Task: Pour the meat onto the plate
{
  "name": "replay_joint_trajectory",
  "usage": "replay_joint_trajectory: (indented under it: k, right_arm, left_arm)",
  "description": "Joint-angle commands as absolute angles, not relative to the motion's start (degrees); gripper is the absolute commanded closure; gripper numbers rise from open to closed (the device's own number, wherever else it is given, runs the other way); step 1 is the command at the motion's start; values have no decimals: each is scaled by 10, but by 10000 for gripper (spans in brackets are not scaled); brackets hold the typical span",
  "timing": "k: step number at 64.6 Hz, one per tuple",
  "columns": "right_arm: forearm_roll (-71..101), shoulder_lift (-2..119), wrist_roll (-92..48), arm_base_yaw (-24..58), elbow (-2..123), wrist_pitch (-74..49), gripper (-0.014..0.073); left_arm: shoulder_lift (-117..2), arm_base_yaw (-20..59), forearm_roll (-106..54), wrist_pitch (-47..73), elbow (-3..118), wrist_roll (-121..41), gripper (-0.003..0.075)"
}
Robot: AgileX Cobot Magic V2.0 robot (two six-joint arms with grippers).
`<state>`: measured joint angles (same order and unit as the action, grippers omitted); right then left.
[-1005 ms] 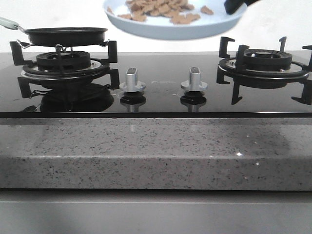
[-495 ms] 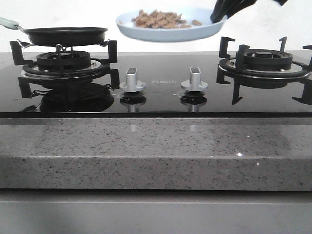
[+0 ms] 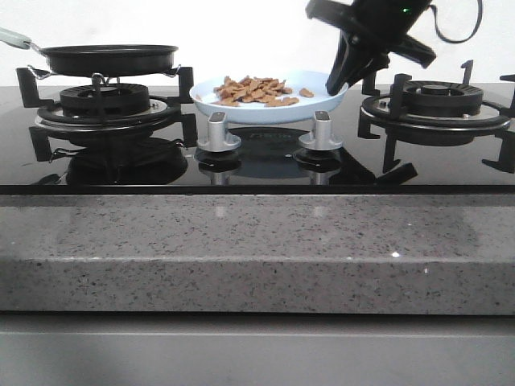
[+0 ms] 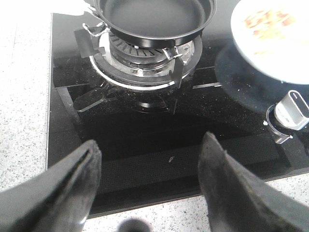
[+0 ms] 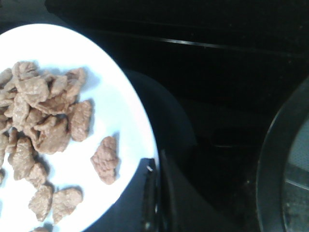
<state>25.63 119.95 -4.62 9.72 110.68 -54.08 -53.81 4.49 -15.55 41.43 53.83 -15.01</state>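
Right gripper (image 3: pixel 344 78): clamped on the plate's far-right rim, gripping the edge so the dish stays level.
Plate (image 3: pixel 322 97): low over the glass between the burners, just behind the knobs (image 3: pixel 218 131); touching down or not, can't tell.
Meat (image 3: pixel 256 91): heaped on it already.
Left gripper (image 4: pixel 149 171): spread wide, empty, hanging near the frying pan (image 4: pixel 154 18).
Surface: glossy black hob, speckled stone counter (image 3: pixel 257 249), white wall.

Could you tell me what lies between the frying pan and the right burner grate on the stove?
In the front view, the plate of meat sits between the pan and the right grate, behind two knobs, with the right gripper at its rim.
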Motion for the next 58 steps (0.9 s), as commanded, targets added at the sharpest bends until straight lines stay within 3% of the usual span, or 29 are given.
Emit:
replay_joint_trajectory:
  k: [1, 14, 26, 33, 58]
  right_arm:
    - [276, 1170, -51, 99, 1130, -508, 662]
    - [276, 1182, -51, 99, 1130, -513, 623]
    - [276, 1182, -51, 99, 1130, -509, 381]
    - [276, 1178, -51, 98, 1131, -505, 286]
    - [189, 1043, -51, 112, 1102, -532, 274]
  left_arm:
    - [-531, 49, -164, 375, 554, -145, 280]
    - [-531, 49, -162, 375, 554, -145, 280]
    - [-531, 49, -162, 375, 554, -145, 280]
    - [-531, 49, -162, 375, 554, -145, 281]
    - [-531, 49, -162, 372, 554, -145, 280]
